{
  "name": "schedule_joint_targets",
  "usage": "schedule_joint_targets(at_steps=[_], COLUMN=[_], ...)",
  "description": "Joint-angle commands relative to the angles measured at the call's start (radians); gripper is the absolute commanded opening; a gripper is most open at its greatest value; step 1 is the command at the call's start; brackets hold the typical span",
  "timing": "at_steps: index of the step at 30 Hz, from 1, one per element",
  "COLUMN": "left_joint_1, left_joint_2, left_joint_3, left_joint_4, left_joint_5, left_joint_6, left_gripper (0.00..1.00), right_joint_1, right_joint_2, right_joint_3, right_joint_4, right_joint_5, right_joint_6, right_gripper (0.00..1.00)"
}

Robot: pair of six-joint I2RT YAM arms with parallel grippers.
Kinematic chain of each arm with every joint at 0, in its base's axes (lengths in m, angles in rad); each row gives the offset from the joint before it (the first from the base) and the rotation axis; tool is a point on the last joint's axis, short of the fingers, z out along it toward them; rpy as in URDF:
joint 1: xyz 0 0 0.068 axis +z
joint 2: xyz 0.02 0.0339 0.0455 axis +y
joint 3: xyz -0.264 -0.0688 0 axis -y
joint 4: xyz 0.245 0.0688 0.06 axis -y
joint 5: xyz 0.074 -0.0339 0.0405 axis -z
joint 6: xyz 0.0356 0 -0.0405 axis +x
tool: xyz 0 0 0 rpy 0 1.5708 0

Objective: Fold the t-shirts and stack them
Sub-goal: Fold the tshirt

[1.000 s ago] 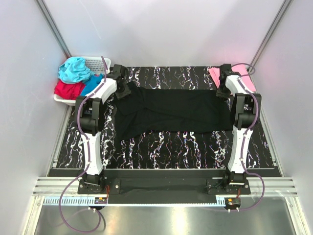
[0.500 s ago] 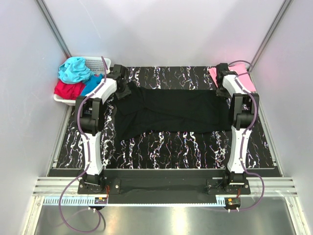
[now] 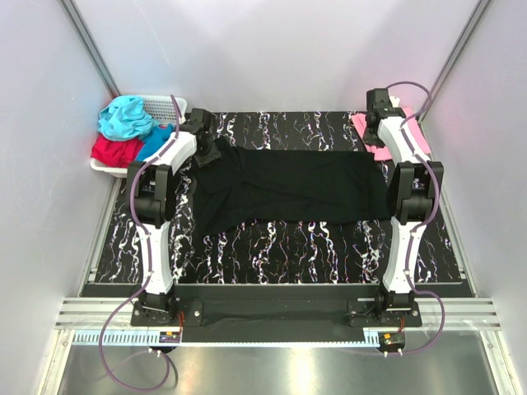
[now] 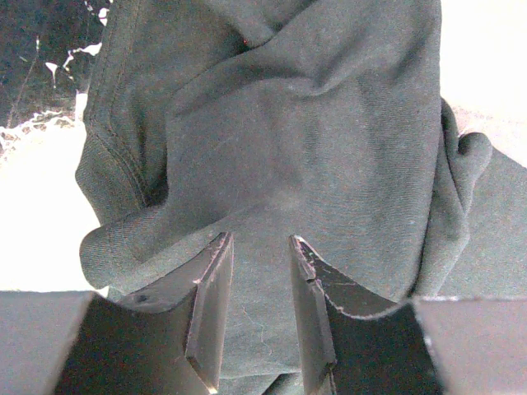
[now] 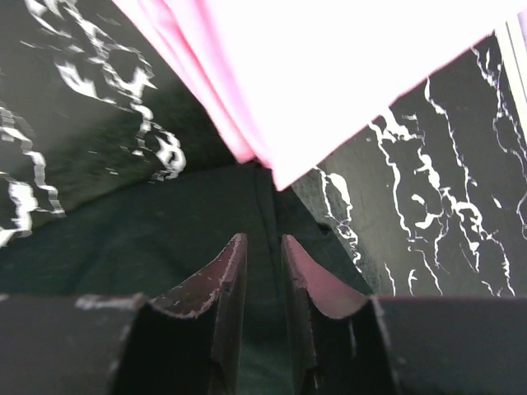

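Note:
A large black t-shirt (image 3: 288,185) lies spread across the marbled table, with rumpled folds at its left end. My left gripper (image 3: 206,151) hovers at the shirt's far left corner. In the left wrist view its jaws (image 4: 259,240) stand partly open over creased black cloth (image 4: 313,140), with nothing pinched. My right gripper (image 3: 373,125) is raised over the shirt's far right corner. Its jaws (image 5: 263,239) are narrowly open and empty above the black cloth (image 5: 123,239). A folded pink t-shirt (image 3: 361,128) (image 5: 210,90) lies just beyond, partly hidden by the right arm.
A white lattice basket (image 3: 167,104) stands at the far left with teal (image 3: 123,117), red (image 3: 111,151) and blue (image 3: 156,140) t-shirts heaped in it. Grey walls close in on the back and both sides. Bare marbled table (image 3: 313,247) lies in front of the black shirt.
The right arm has lifted and swung back toward the far edge, off the shirt's right corner. The black shirt and the left arm have not moved.

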Motion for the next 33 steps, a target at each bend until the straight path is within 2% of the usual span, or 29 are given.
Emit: schedule_joint_targets(at_steps=[1, 13, 22, 33], left_joint_1=[0.004, 0.002, 0.004, 0.004], left_joint_2=[-0.007, -0.010, -0.014, -0.004], left_joint_3=[0.009, -0.003, -0.008, -0.005], left_joint_4=[0.013, 0.012, 0.012, 0.012], left_joint_5=[0.017, 0.016, 0.011, 0.008], left_joint_6=[0.012, 0.012, 0.014, 0.017], left_gripper=[0.38, 0.38, 0.38, 0.38], right_joint_1=[0.006, 0.004, -0.013, -0.026], right_joint_2=[-0.049, -0.084, -0.061, -0.020], right_joint_3=[0.019, -0.239, -0.256, -0.245], right_joint_4=[0.005, 0.087, 0.141, 0.152], right_joint_5=[-0.049, -0.096, -0.142, -0.067], right_joint_6=[-0.008, 0.069, 0.052, 0.018], right_gripper=[0.31, 0.34, 0.33, 0.32])
